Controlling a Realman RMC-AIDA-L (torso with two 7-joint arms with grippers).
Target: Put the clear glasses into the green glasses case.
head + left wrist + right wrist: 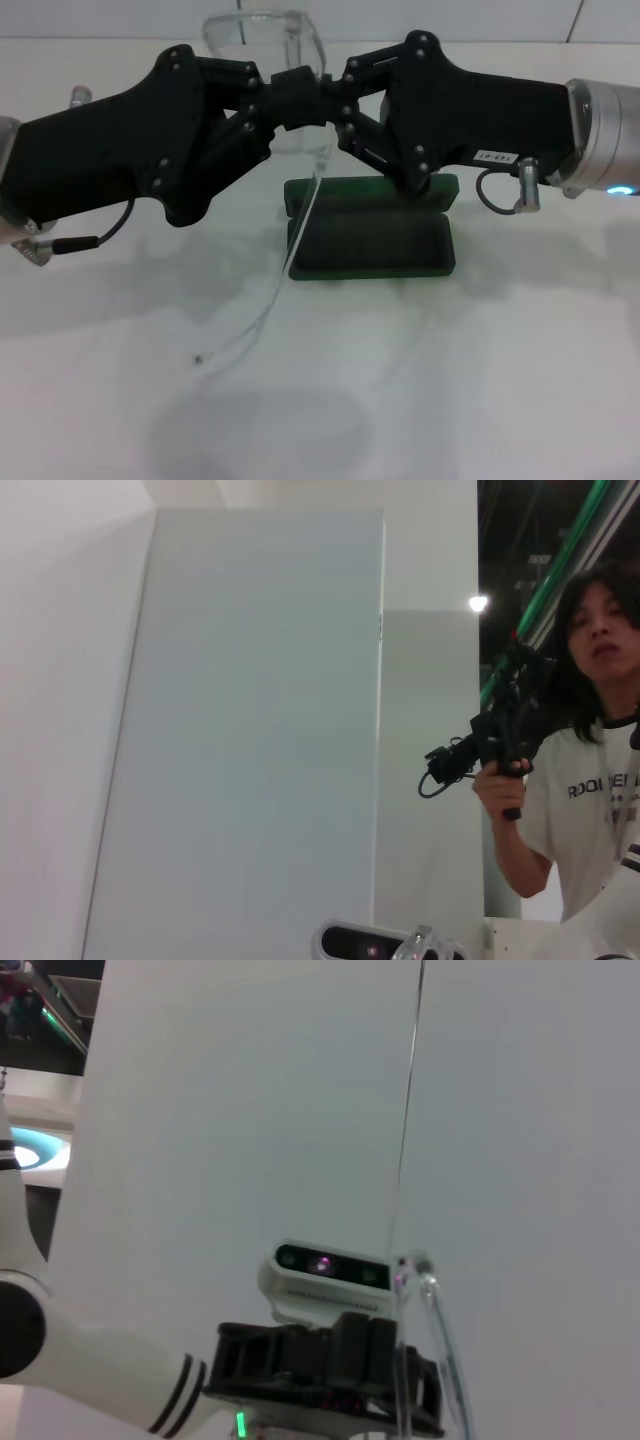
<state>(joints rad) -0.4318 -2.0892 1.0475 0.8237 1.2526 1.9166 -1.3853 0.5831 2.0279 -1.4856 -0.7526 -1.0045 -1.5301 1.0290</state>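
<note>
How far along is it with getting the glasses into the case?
Done: the green case lies open on the table. In hand: the left gripper and right gripper meet at the clear glasses, held above the case, one arm hanging down. Left: lowering them in.

both arms raised, left tool (283, 98) and right tool (335, 98) fingertip to fingertip at centre, both closed
</note>
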